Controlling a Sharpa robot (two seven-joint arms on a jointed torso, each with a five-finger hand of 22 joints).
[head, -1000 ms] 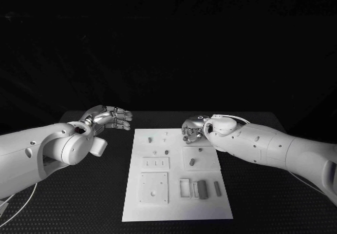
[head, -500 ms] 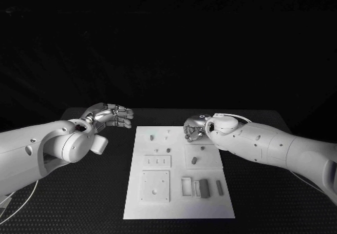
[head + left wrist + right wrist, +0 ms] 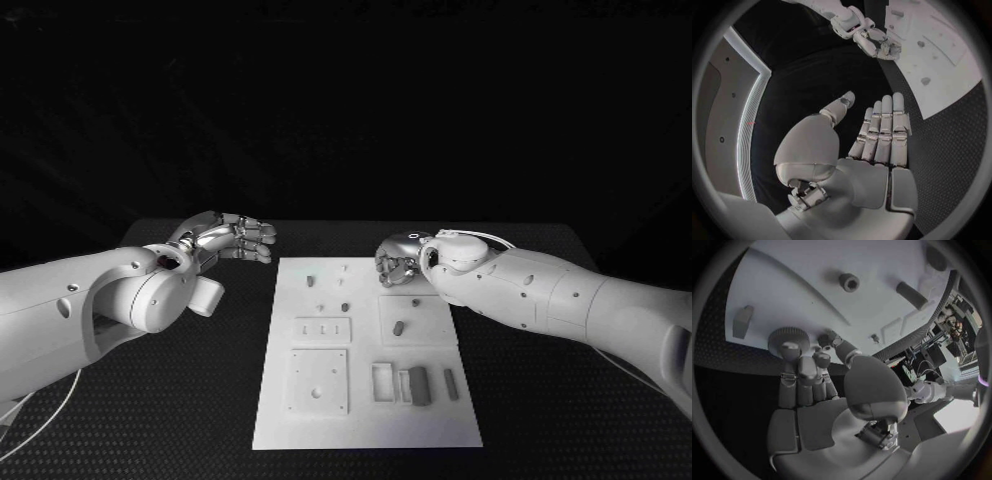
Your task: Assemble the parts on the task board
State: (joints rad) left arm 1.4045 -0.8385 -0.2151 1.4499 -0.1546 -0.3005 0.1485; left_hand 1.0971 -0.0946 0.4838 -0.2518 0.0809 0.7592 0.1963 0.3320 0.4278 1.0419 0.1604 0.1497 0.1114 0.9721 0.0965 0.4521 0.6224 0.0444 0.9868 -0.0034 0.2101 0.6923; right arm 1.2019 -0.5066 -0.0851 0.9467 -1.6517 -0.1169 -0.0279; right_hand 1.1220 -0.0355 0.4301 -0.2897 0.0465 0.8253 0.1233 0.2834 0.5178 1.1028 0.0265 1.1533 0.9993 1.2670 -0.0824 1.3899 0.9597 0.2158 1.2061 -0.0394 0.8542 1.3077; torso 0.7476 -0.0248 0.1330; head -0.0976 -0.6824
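The left hand [image 3: 224, 240] hangs over the black table [image 3: 173, 370] just off the far left corner of the task board [image 3: 368, 425] in the head view, fingers extended and lightly curled, holding nothing. The right hand [image 3: 397, 262] sits at the board's far right corner, fingers bent down onto a round grey part [image 3: 398, 270]. On the board lie small grey parts: a peg [image 3: 310, 283] near the far edge, a short cylinder [image 3: 397, 327] at mid-board, and a dark block [image 3: 418, 385] beside a thin bar [image 3: 450, 384] toward the near edge. In the left wrist view, the left hand [image 3: 873, 140] is flat, its fingers straight and pressed side by side, thumb apart, over the table beside the board [image 3: 954, 75]. In the right wrist view, the right hand [image 3: 811, 380] has its fingertips [image 3: 789, 347] on a ribbed round part [image 3: 787, 337] resting on the board [image 3: 817, 270], near a ring-shaped part [image 3: 848, 282] and a cylinder [image 3: 912, 295].
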